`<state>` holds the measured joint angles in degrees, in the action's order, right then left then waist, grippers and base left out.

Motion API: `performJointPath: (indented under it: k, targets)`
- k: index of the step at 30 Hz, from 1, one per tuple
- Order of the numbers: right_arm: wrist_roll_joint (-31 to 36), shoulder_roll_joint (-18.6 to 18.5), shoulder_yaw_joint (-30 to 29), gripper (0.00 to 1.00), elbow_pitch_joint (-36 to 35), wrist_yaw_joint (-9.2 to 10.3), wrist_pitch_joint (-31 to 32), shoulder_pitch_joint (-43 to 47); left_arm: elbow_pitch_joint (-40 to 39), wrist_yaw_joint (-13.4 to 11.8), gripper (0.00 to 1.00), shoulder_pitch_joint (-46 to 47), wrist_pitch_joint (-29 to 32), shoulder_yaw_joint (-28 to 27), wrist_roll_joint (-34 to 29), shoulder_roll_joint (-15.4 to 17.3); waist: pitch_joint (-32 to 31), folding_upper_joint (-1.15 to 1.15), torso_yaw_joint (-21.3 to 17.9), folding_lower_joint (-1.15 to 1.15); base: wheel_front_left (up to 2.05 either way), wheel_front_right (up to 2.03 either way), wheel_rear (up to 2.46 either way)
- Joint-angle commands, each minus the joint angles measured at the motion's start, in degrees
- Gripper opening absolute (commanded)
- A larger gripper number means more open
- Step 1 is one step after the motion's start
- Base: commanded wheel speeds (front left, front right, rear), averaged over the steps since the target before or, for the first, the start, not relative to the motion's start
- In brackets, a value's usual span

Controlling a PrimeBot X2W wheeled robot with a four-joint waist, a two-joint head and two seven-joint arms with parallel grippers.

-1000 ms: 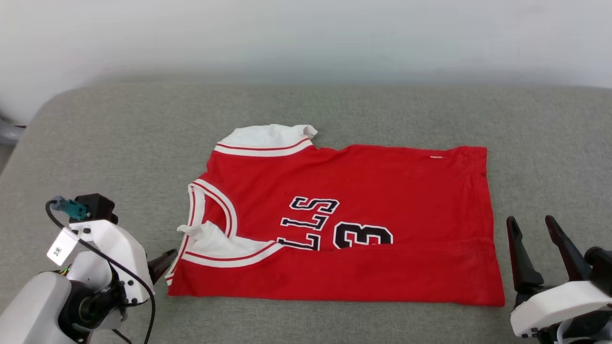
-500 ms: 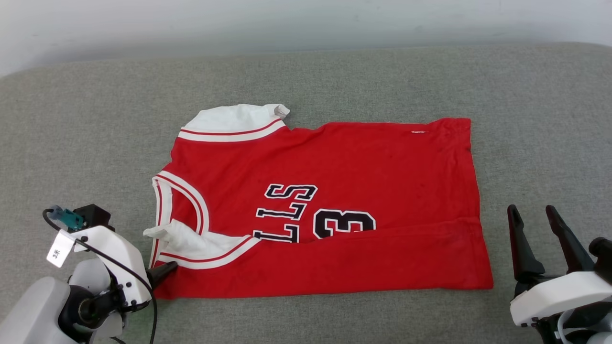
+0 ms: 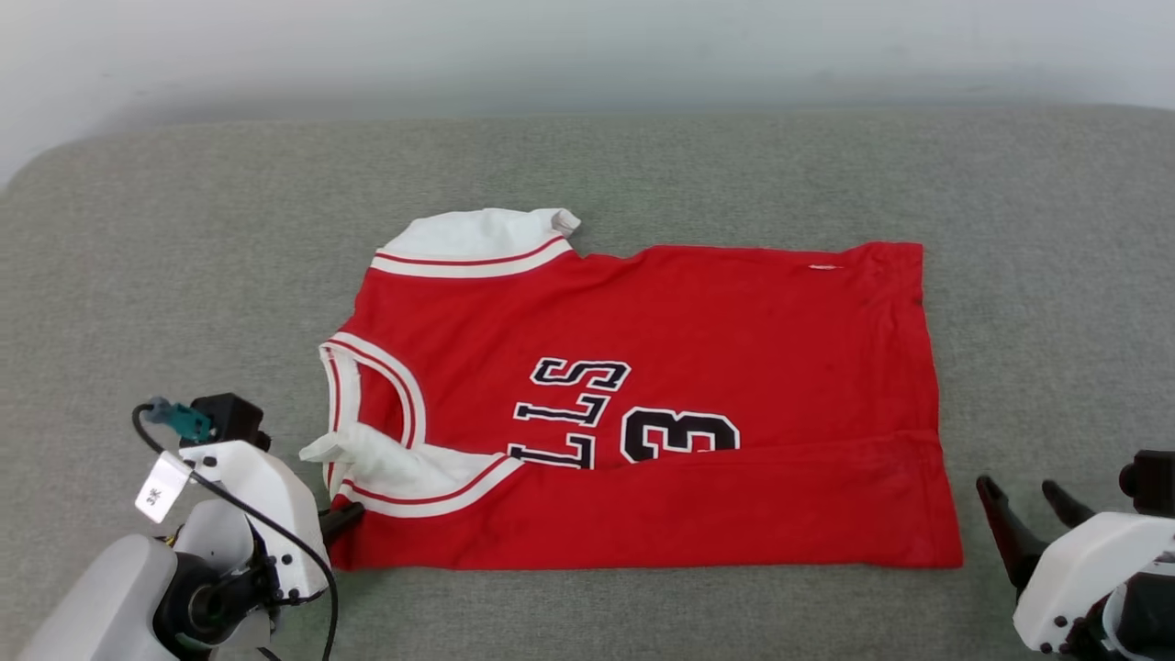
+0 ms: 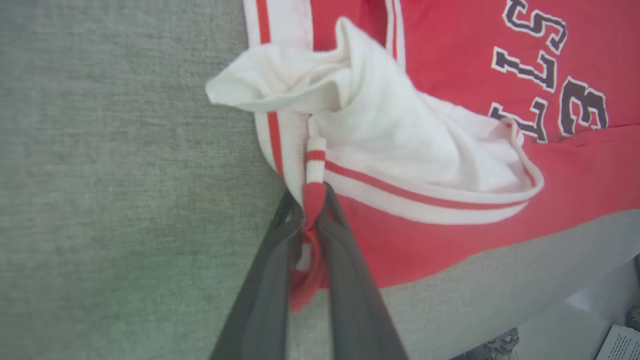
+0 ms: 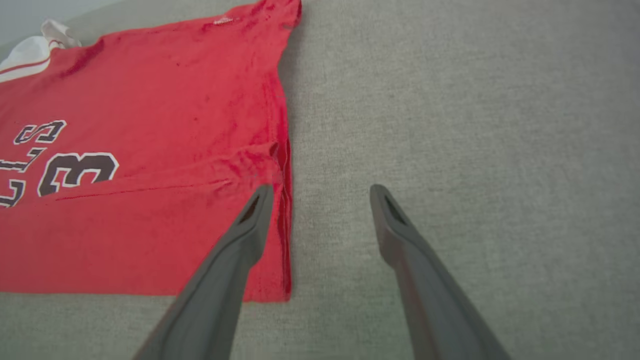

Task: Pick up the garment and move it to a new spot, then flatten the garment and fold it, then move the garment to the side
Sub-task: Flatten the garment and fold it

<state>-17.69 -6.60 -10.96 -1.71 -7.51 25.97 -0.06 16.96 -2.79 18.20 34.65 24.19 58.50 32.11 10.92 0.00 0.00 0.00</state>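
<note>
garment looks light and floppy, corners make the best handles: left gripper pinches the striped shoulder corner, right gripper gapes wide at the hem.

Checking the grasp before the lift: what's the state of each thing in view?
Red jersey shirt with white sleeves: flat on grey fabric surface, near edge folded over lettering.
Left gripper: shut on shirt's striped trim.
Right gripper: open, empty, by the hem.
</note>
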Motion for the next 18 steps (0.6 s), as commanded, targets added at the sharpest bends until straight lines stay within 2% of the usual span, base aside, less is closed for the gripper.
performJointPath:
  k: [1, 6, 11, 18]
  targets:
    - [-0.8, -1.0, 0.2, 1.00, 0.0, 0.04, 2.3, -0.4, -0.8, -0.4, 0.00, -0.3, -0.5, 0.1, -0.6, 0.6, -0.2, 0.00, 0.5, 0.00, 0.00, 0.00, 0.00]
    - [-3.4, -3.4, 2.9, 1.00, 0.6, 0.04, 11.8, -2.1, -6.1, -1.4, 0.00, 0.0, -1.6, 0.1, -2.5, 1.8, 0.3, 0.00, 1.8, 0.00, 0.00, 0.00, 0.00]
    - [-4.5, -4.5, 6.7, 1.00, 3.6, 0.04, 15.8, -4.5, -9.6, -2.3, 0.00, 0.1, -1.6, 0.3, -3.4, 2.3, 1.4, 0.00, 2.6, 0.00, 0.00, 0.00, 0.00]
    - [-6.7, -4.3, 11.3, 1.00, 12.9, 0.04, 21.2, -5.2, -11.0, -2.6, 0.00, -0.5, -1.7, 0.9, -3.9, 2.0, 2.0, 0.00, 3.2, 0.00, 0.00, 0.00, 0.00]
